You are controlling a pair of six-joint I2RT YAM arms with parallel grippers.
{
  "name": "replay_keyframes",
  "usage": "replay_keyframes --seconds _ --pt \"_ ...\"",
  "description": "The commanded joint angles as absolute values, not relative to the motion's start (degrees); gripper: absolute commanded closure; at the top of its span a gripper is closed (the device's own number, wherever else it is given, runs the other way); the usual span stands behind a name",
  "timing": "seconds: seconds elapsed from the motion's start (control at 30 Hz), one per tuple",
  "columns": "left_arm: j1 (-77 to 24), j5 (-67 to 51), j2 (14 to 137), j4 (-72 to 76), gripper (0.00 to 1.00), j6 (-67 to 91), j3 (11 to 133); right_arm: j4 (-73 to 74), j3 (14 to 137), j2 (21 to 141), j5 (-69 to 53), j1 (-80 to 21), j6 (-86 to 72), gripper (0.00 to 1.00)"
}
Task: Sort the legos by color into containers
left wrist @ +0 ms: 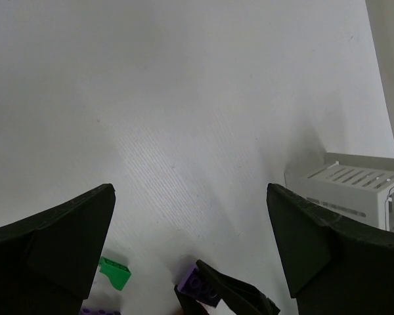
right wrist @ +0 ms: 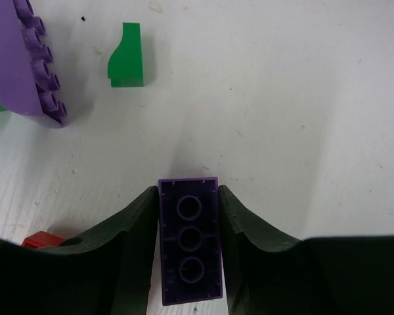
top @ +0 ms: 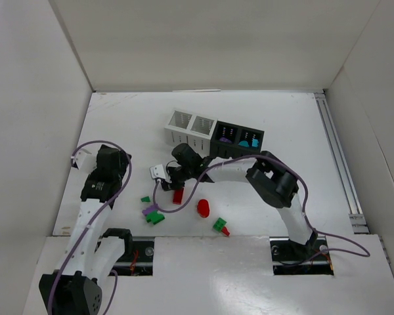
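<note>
Pinching one purple brick [right wrist: 190, 252], right hand [right wrist: 189, 200] sits near four containers [top: 189, 138]; left hand [left wrist: 190, 191] gapes wide.

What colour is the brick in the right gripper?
Purple. The brick shows best in the right wrist view, hollow underside facing the camera.

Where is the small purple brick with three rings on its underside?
In the right wrist view, the purple brick sits pinched between the fingers of the right gripper, over the white table, with a green piece ahead at upper left.
</note>
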State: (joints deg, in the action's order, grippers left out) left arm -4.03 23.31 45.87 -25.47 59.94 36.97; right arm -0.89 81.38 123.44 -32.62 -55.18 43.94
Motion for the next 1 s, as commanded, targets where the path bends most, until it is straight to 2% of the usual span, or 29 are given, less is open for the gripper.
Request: replay_keyframes --seconds 0.0,0.3,0.6,0.77,0.87,0.97 --pt "-3.87 20.49 44.21 -24.08 0.01 56.87 37.18 0.97 83.06 120.07 -34.98 -54.05 44.65 0.76" --pt "-3.87 -1.03 43.68 -21.8 0.01 46.42 37.18 0.97 80.34 104.53 -37.79 -46.68 43.51 0.79" --pt "-3.87 -5.62 46.22 -21.27 0.01 45.44 33.31 0.97 73.39 93.87 -36.57 -30.52 40.87 0.79" --pt "-5.19 -3.87 49.13 -23.37 0.01 47.19 32.79 0.35 70.67 93.08 -36.56 -27.07 40.87 0.79" --pt "-5.19 -4.39 50.71 -24.6 0.01 48.25 32.17 -0.26 70.05 93.6 -36.04 -25.93 40.17 0.76" --pt "-6.42 -5.0 51.24 -26.36 0.01 51.14 31.46 -1.4 69.35 93.6 -35.43 -25.31 39.64 0.68"
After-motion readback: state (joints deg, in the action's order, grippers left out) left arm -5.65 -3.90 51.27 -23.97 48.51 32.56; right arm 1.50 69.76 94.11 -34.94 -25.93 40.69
